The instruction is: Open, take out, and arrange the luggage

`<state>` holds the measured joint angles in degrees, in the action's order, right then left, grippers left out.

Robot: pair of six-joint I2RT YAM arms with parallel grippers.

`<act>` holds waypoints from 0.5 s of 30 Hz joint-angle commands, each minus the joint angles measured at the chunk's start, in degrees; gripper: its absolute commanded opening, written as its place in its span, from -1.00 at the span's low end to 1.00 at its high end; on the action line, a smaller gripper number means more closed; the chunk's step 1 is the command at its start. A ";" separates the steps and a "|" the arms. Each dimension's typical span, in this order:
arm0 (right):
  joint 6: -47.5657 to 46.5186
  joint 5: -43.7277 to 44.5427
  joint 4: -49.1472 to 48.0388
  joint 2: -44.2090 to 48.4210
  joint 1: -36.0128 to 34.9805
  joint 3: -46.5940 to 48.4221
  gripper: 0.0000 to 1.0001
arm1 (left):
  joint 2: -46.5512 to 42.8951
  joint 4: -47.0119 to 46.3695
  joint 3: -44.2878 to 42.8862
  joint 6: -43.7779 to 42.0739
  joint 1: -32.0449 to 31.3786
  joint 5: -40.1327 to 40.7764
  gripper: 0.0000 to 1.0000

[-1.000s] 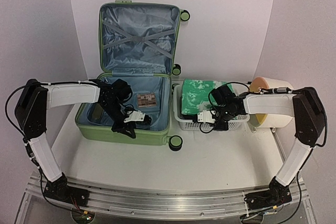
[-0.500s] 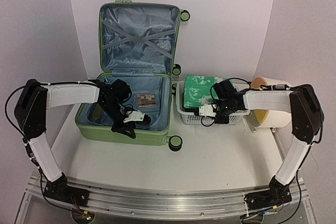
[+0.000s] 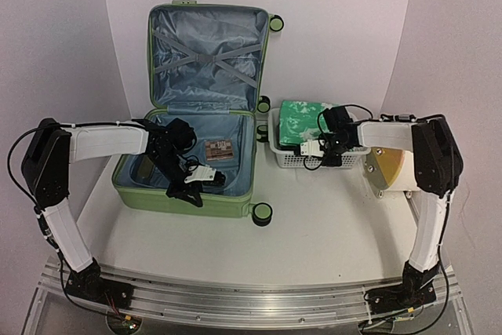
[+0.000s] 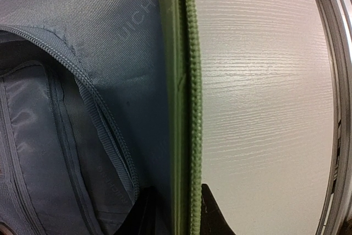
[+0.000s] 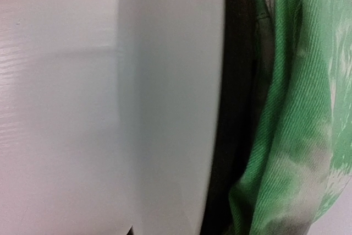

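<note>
The light-green suitcase (image 3: 200,194) lies open, its lid standing up at the back with crossed straps on the grey-blue lining (image 3: 205,52). My left gripper (image 3: 188,191) is shut on the suitcase's front wall. In the left wrist view one finger is inside against the lining (image 4: 82,108) and one is outside the green zipper rim (image 4: 191,108). My right gripper (image 3: 318,154) is shut on the front rim of the white mesh basket (image 3: 349,158). The right wrist view shows that rim (image 5: 170,103) and the green patterned cloth (image 5: 297,136) in the basket.
A small brown item (image 3: 218,149) and a dark flat item (image 3: 145,169) lie in the suitcase base. The cream cylinder with an orange face (image 3: 390,169) stands right of the basket. A white backdrop walls the back and sides. White tabletop (image 4: 264,108) lies in front.
My right gripper has moved the basket toward the back and a little right, beside the suitcase's wheels. More of the cylinder's orange face shows. The left arm has not moved.
</note>
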<state>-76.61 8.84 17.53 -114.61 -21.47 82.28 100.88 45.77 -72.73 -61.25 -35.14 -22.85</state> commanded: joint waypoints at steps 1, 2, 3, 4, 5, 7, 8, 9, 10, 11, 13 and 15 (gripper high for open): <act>-2.47 5.02 -14.33 -1.74 2.45 10.80 -1.00 | 0.99 0.31 0.01 -0.66 1.76 4.42 -0.63; -2.16 5.06 -14.34 -2.78 3.11 11.86 -1.00 | 1.00 0.39 0.02 -0.68 1.77 4.49 -0.63; -1.96 5.05 -14.32 -3.83 3.79 12.74 -1.00 | 1.00 0.48 0.04 -0.69 1.78 4.56 -0.63; -2.70 5.52 -14.30 -4.83 4.34 13.36 -1.00 | 1.06 0.58 0.04 -0.76 1.74 4.66 -0.63; -3.88 6.01 -14.31 -5.75 4.90 13.86 -1.00 | 1.07 0.69 -0.02 -0.84 1.77 4.81 -0.63; -3.16 5.45 -14.19 -7.06 6.35 15.51 -1.00 | 1.11 0.86 -0.05 -0.93 1.76 5.17 -0.63; -3.33 5.31 -14.19 -7.77 6.95 16.18 -1.00 | 1.11 1.01 -0.08 -1.00 1.80 5.37 -0.63; -4.01 5.11 -14.13 -8.28 7.23 16.64 -1.00 | 1.09 1.18 -0.16 -1.07 1.79 5.40 -0.63; -4.29 4.57 -14.10 -8.58 7.38 16.96 -1.00 | 1.10 1.48 -0.24 -1.13 1.81 5.46 -0.63; -4.69 3.47 -14.10 -8.77 7.40 16.95 -1.00 | 1.20 1.68 -0.33 -1.15 1.76 5.52 -0.63; -8.35 1.45 -13.88 -9.30 7.41 16.22 -1.00 | 1.47 1.74 -0.45 -1.20 1.77 5.72 -0.63; -11.24 0.64 -13.60 -10.11 7.23 16.17 -1.00 | 1.90 2.01 -0.82 -1.16 1.84 5.87 -0.63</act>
<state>-80.05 6.89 14.30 -125.08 -16.43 94.50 100.90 45.93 -72.74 -61.49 -35.14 -22.79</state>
